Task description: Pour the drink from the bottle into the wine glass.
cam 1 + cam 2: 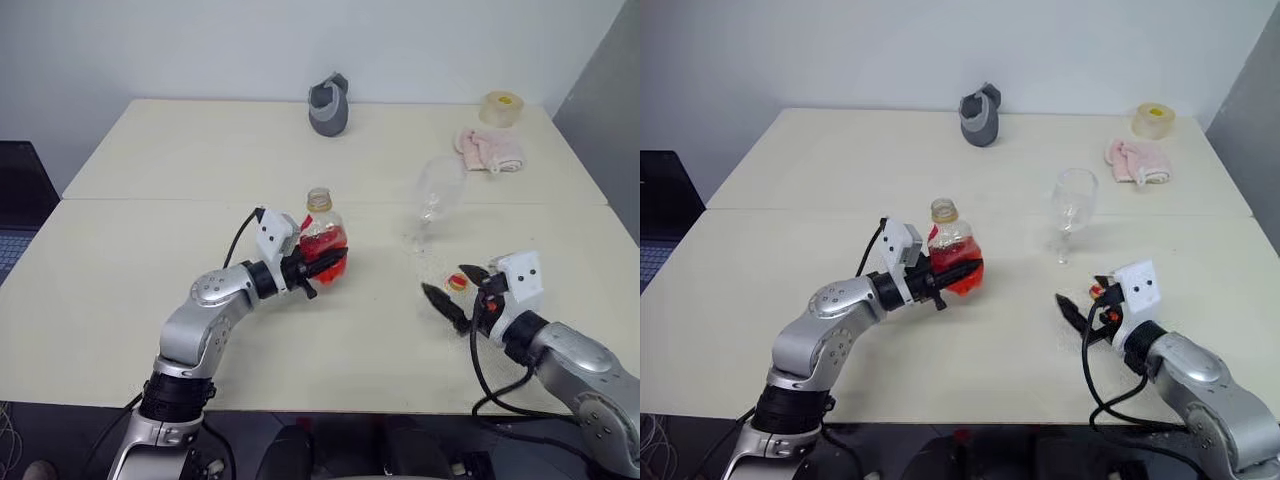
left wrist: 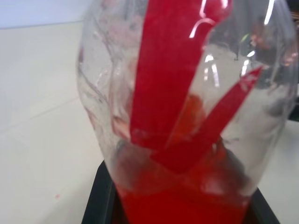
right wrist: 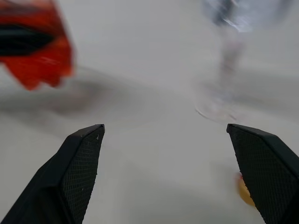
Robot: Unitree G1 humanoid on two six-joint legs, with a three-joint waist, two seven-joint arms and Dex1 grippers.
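Head views: cream table [image 1: 790,210] carries everything. Left gripper [image 1: 952,276] pinches the bottle [image 1: 953,252] round its lower body, jaws pressed into its sides; bottle upright, uncapped, raised a little off the table. Red drink [image 2: 182,205] pools at the bottle's base between the black fingers [image 2: 96,200]. Right gripper [image 1: 1085,312] hangs empty, jaws spread wide. Wine glass [image 1: 1071,211] stands beyond those spread jaws, apart from them, bowl empty. A small yellow-red cap [image 1: 457,283] lies on the table between the right jaws.
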